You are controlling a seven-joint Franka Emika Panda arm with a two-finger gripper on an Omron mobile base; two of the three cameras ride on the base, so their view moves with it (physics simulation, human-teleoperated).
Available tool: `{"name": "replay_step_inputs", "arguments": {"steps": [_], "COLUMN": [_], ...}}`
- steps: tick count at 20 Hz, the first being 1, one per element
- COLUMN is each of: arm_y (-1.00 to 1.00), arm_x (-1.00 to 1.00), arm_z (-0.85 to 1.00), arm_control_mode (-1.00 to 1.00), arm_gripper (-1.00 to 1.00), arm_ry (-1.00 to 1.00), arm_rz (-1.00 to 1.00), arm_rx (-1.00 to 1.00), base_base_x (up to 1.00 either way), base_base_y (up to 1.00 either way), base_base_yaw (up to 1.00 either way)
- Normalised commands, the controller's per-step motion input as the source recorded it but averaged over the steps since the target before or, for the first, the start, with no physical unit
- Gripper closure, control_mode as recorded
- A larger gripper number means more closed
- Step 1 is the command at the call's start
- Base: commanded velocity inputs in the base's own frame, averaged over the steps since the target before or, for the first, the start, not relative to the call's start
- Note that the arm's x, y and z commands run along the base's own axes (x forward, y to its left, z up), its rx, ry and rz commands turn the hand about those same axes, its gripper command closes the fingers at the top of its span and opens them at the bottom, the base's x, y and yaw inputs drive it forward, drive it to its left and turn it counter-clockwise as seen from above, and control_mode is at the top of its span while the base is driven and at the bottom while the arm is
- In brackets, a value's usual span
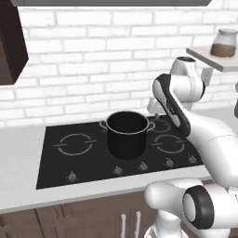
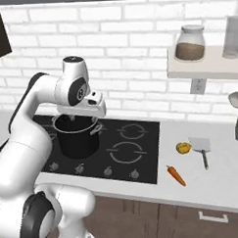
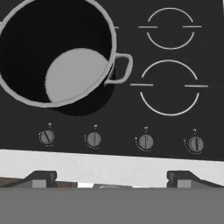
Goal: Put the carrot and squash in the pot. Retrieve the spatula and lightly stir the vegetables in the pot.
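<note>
On the cooktop (image 1: 83, 160): pot (image 1: 126, 135) sits near the middle, nothing inside it; you see its pale bottom from the hand view
Gripper (image 3: 112, 178): above the pot's right side, fingers spread wide, holding nothing
Right counter (image 2: 217, 180): carrot (image 2: 176, 175) near the front edge; squash (image 2: 183, 148) just beside the spatula (image 2: 201, 147)
Shelf (image 2: 207, 65): you have a jar (image 2: 190, 42) there
</note>
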Motion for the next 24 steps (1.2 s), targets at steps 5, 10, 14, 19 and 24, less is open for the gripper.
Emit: {"name": "replay_step_inputs", "arguments": {"steps": [5,10,14,19,24], "arm_y": [0.00,0.00,0.00,0.00,-0.92], "arm_x": [0.00,0.00,0.00,0.00,-0.03], "arm_z": [0.00,0.00,0.00,0.00,-0.25], "arm_control_mode": [1.00,1.00,1.00,1.00,-1.00], "arm_gripper": [-1.00,-1.00,-1.00,-1.00,-1.00], "arm_ry": [0.00,0.00,0.00,0.00,0.01], "arm_rz": [0.00,0.00,0.00,0.00,0.00], "arm_rx": [0.00,0.00,0.00,0.00,0.01], "base_base_x": [0.04,0.01,0.00,0.00,0.00], "base_base_y": [-0.44,-0.40,-0.48,-0.35,0.00], "base_base_yaw": [0.00,0.00,0.00,0.00,0.00]}}
